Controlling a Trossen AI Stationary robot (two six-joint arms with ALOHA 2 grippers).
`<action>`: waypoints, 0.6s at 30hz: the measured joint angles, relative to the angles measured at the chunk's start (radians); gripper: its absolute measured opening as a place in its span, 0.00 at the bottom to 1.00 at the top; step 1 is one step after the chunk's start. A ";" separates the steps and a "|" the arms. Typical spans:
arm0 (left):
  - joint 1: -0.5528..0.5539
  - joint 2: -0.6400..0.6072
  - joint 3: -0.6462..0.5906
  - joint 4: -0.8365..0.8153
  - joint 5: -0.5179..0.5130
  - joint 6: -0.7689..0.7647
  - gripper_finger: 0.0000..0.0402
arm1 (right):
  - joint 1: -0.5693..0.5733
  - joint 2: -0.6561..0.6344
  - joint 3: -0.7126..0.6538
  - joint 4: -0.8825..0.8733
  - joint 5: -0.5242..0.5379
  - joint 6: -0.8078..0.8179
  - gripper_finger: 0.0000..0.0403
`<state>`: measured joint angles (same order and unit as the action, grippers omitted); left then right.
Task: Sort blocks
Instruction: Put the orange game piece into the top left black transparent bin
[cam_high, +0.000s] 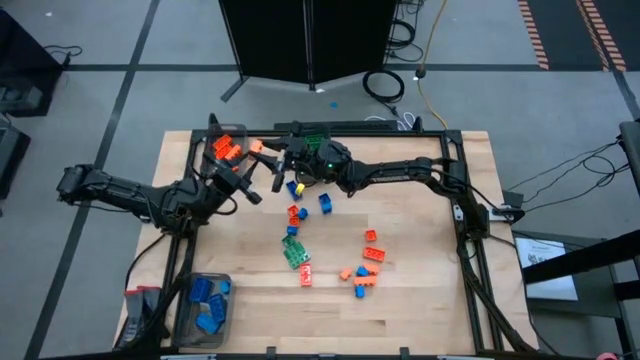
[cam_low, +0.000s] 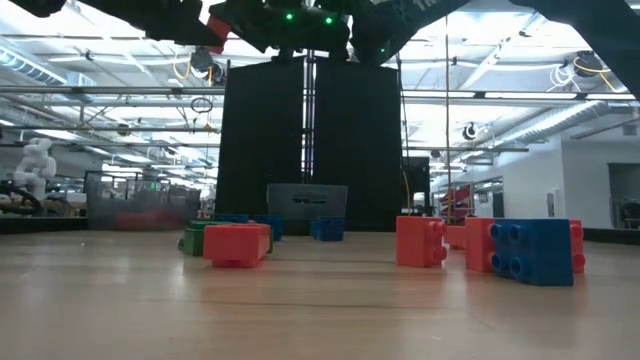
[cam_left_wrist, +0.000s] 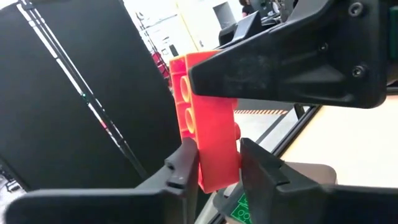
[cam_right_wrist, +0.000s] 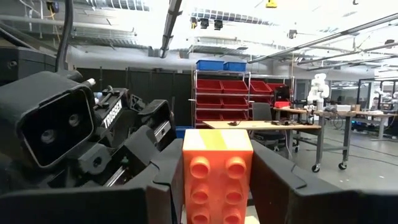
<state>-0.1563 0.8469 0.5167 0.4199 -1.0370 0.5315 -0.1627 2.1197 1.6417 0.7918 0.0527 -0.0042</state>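
Left end effector (cam_left_wrist: 214, 171) & right end effector (cam_right_wrist: 214, 180) are both clamping one orange block (cam_left_wrist: 208, 124), meeting above the tabletop's (cam_high: 420, 300) far side. Other blocks (cam_high: 300, 255) are lying scattered mid-tabletop, w/ blue ones in a bin (cam_high: 185, 310).

My left gripper (cam_left_wrist: 214, 165) is raised clear of the table (cam_high: 420, 300), near its far edge, with the fingers (cam_left_wrist: 183, 165) pressed against both sides of an orange block (cam_left_wrist: 208, 124). My right gripper (cam_right_wrist: 217, 180) meets it from the other side over that same far edge, its jaws closed on the same block (cam_right_wrist: 217, 174). Both arms reach inward from the table's opposite sides, wrists nearly touching.
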 joint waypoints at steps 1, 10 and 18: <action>0.000 0.000 0.000 0.001 0.000 -0.001 0.19 | 0.000 0.000 0.000 0.000 0.000 0.000 0.30; 0.000 -0.001 0.000 0.001 -0.001 0.000 0.15 | 0.000 0.000 0.000 -0.004 -0.003 0.019 0.30; 0.000 0.001 0.000 -0.009 -0.035 0.023 0.15 | 0.002 0.000 -0.002 0.002 -0.005 0.022 0.57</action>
<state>-0.1563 0.8474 0.5167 0.4113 -1.0722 0.5540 -0.1608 2.1197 1.6402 0.7936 0.0476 0.0177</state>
